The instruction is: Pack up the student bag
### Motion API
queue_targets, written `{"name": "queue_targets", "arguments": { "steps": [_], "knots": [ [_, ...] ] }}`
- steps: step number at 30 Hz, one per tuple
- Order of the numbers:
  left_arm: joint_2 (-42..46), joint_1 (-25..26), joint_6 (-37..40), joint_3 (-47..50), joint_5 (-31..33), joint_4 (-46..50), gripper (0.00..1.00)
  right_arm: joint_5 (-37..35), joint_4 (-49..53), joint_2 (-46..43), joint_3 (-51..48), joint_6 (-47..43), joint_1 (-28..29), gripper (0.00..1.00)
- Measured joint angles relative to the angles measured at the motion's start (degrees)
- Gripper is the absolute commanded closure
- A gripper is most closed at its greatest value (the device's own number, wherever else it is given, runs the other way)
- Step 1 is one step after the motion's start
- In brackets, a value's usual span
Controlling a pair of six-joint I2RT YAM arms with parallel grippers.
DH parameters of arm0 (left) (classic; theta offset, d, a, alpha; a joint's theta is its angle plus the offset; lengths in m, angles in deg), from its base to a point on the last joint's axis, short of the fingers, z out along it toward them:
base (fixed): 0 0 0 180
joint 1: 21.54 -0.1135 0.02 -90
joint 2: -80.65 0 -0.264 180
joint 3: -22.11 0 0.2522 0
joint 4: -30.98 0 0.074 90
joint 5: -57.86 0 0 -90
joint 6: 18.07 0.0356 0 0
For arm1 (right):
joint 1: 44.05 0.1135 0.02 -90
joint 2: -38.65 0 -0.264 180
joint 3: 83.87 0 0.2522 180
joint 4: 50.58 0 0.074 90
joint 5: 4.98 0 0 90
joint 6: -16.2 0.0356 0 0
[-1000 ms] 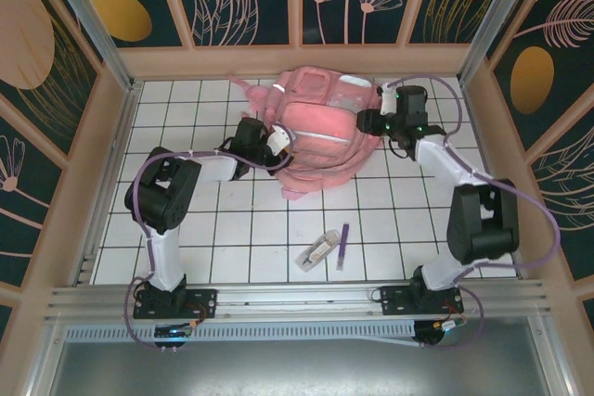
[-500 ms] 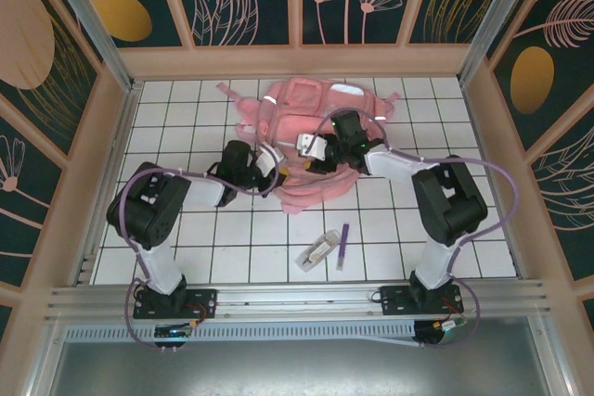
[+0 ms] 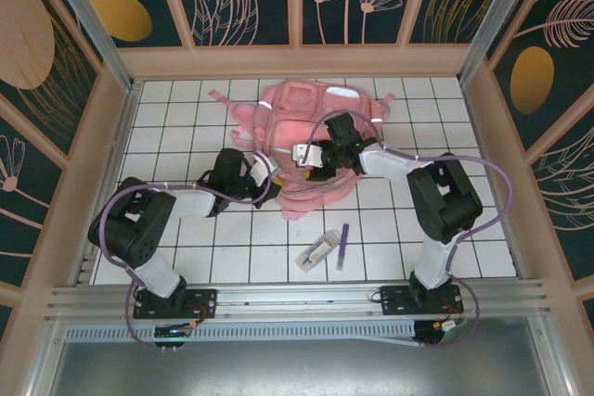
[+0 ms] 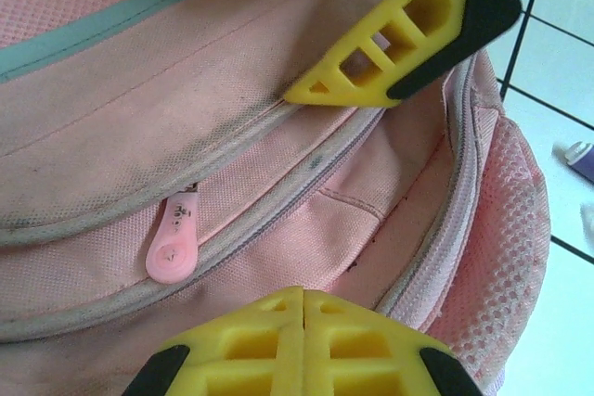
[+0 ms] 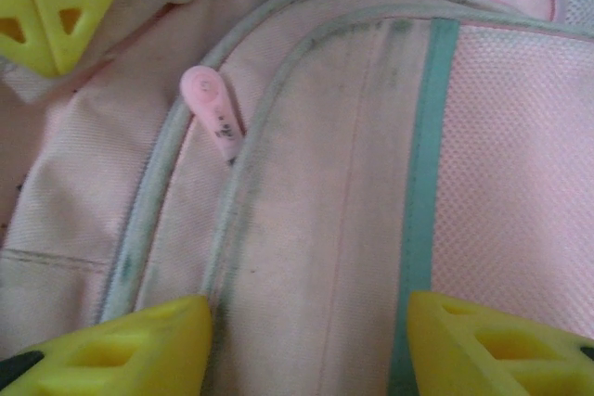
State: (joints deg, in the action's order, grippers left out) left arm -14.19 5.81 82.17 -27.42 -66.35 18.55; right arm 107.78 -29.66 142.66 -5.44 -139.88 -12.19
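Bearing a few tiny dark marks too small to read, a pink zip pull point(image 4: 172, 249) is lying flat on the bag point(image 3: 302, 108) beside a grey zip line.

Compared with one second ago, the left arm's elbow is sitting farther out toward the near left. The bag is lying flatter. The right gripper point(image 5: 306, 322), then at the bag's right flank, is hanging over its middle. Against the frame half a second ago, only the left elbow is showing a clear shift.

The bag is resting on the far-centre tiles of the table point(image 3: 186, 99) with its front pockets facing up. Its long axis is running far to near with a slight lean. Pink straps point(image 3: 223, 99) are splaying from its far corners, and its narrower end is pointing toward the arm bases.

- **Left:** the left gripper point(image 4: 303, 301) is pressing against the bag's near-left edge, its yellow fingers closed flush together. Whether fabric is caught between them cannot be told.
- **Centre:** the right gripper is hovering just above the front panel, fingers spread wide apart, with the pull and a grey-green stripe point(image 5: 429, 183) showing between them.
- **Right:** in the left wrist view, a mesh pocket point(image 4: 520, 257) is bulging at the bag's side.
- **Near side:** a purple pen point(image 3: 342, 246) is lying on the tiles, apart from the bag.
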Motion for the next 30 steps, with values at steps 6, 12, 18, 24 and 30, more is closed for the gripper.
{"name": "queue_targets", "arguments": {
  "steps": [6,12,18,24,30],
  "knots": [
    [1.1,0.0,0.2,0.0,1.3,0.3,0.94,-5.3,-3.3,-0.8,-4.0,0.4,2.3,0.43],
    [1.7,0.0,0.3,0.2,2.9,0.3,0.79,-13.8,-13.0,-2.4,-9.5,0.4,4.9,0.84],
    [5.9,0.0,1.2,0.4,4.8,0.3,0.61,-19.1,-21.6,-5.7,-14.9,0.6,5.7,1.00],
    [9.1,0.0,4.0,-0.2,5.2,-0.6,0.51,-16.2,-22.1,-12.6,-14.7,2.6,4.9,1.00],
    [7.8,0.0,4.0,-2.5,5.1,-2.6,0.46,-11.3,-18.2,-13.2,-12.3,5.4,3.5,1.00]
  ]
}}
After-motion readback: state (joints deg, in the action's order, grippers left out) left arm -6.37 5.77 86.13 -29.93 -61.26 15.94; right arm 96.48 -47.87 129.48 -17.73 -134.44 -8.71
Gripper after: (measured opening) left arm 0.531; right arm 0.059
